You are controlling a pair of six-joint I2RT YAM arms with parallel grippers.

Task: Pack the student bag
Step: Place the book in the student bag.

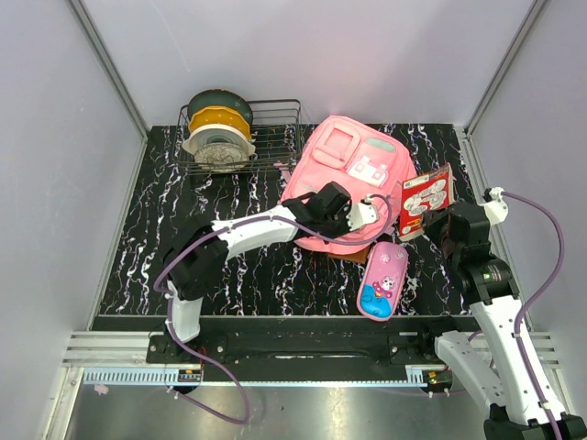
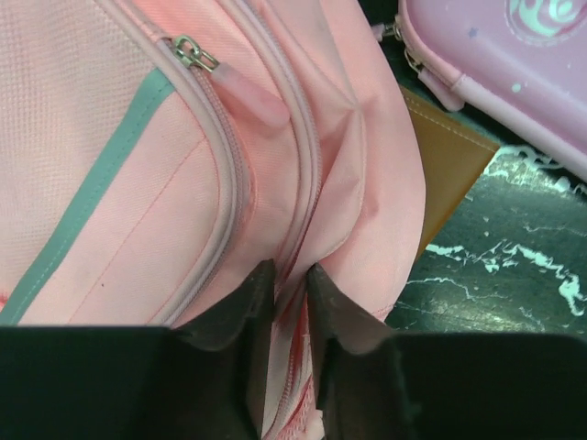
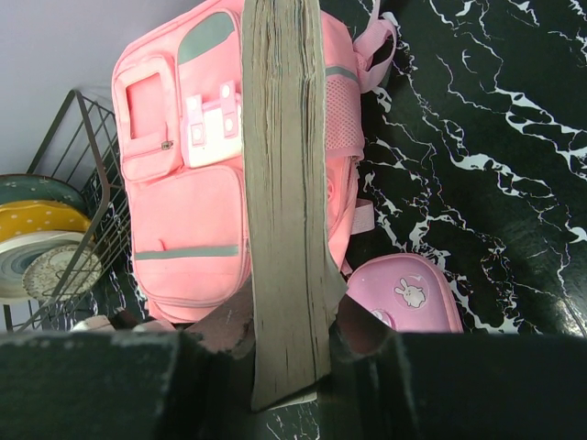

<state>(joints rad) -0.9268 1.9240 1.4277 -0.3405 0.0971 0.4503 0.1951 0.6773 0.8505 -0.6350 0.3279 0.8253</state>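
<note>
One student bag [image 1: 344, 179] lies front up at centre of the bench [image 1: 257, 280]. Left tool [image 2: 289, 275] is pinched together on one fabric fold by its zipper. Right tool [image 3: 286, 325] is clamped on one book [image 3: 284, 183], right of the bag. One pink pencil case [image 1: 383, 280] lies below.

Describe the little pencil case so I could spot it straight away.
Find the big pink backpack on the black marbled table. Just off its near right corner lies the pencil case. It is far smaller than the backpack, zipped, with a cartoon rabbit and a blue patch.
</note>
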